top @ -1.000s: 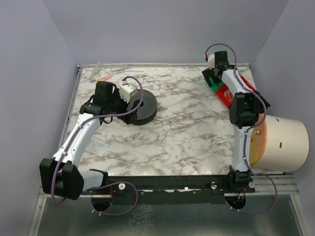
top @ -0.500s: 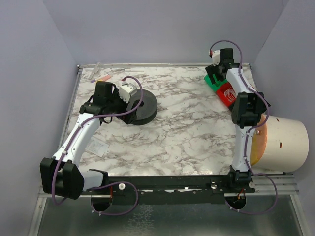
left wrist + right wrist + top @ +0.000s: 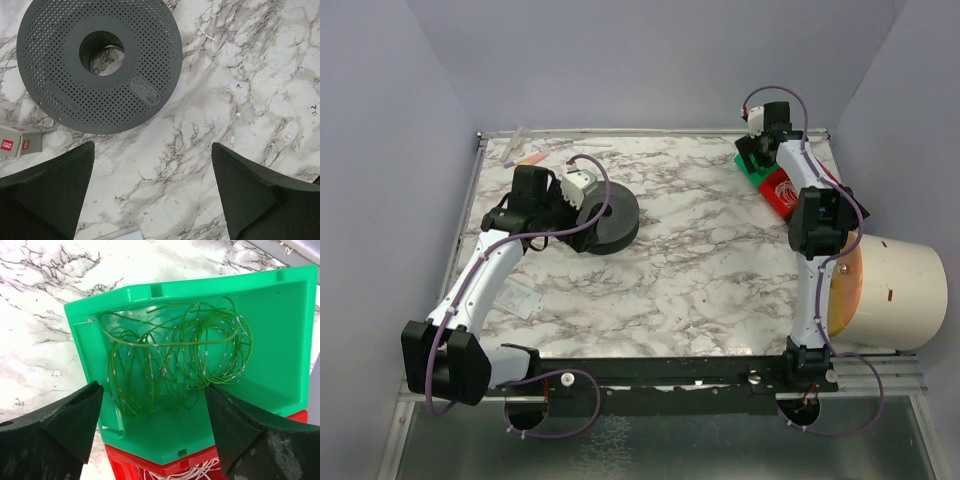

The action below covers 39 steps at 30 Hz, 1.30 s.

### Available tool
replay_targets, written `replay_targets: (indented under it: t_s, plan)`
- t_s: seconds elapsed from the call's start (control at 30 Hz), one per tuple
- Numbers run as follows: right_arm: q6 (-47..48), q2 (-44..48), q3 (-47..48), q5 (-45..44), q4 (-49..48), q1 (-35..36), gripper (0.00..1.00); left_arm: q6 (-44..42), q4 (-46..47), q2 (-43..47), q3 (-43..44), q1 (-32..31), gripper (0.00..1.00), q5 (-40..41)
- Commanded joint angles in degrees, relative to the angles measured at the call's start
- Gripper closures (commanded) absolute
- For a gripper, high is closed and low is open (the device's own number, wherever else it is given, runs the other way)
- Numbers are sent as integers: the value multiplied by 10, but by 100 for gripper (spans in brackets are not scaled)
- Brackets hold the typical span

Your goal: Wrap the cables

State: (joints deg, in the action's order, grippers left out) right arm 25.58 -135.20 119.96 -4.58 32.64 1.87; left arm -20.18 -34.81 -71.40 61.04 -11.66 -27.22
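Top external view: the left gripper [image 3: 592, 208] hung over the near-left rim of the black spool [image 3: 612, 220], which lay flat on the marble table [image 3: 700, 265], left of centre. Bare marble ran from the spool across to the right side and down to the near edge. The right gripper [image 3: 753, 156] was stretched to the far right corner, above a green bin [image 3: 748, 170] beside a red bin [image 3: 783, 192], both close to the table's far and right edges. A white tub [image 3: 900, 290] lay on its side off the right edge, beside the right arm. Jaw state was not readable here.

Left wrist view: the jaws stood wide with nothing between them. The spool lay ahead and to the left, apart from both fingers. A small red-labelled carton [image 3: 17, 142] sat just beside the left finger. Open marble ahead and to the right.

Right wrist view: the jaws stood wide, holding nothing, poised above the green bin. The cables [image 3: 175, 355] lay as a loose tangle of thin loops inside it, against its left and back walls, with its right part bare. More thin whitish strands [image 3: 200, 472] showed in the red bin beside it.
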Motion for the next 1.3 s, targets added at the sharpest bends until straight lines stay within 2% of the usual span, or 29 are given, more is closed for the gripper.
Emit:
replay_targets:
  t_s: [0.0, 0.13, 0.67, 1.27]
  plan:
    - [8, -20, 17, -1, -2, -1, 16, 2, 7, -2, -6, 4, 1, -20]
    - [4, -18, 17, 1, -8, -2, 23, 2, 7, -3, -6, 5, 1, -21]
    - [-16, -9, 31, 41, -5, -15, 27, 2, 8, -6, -7, 6, 1, -25]
    - [-6, -33, 36, 13, 0, -15, 34, 2, 8, -6, -7, 8, 1, -28]
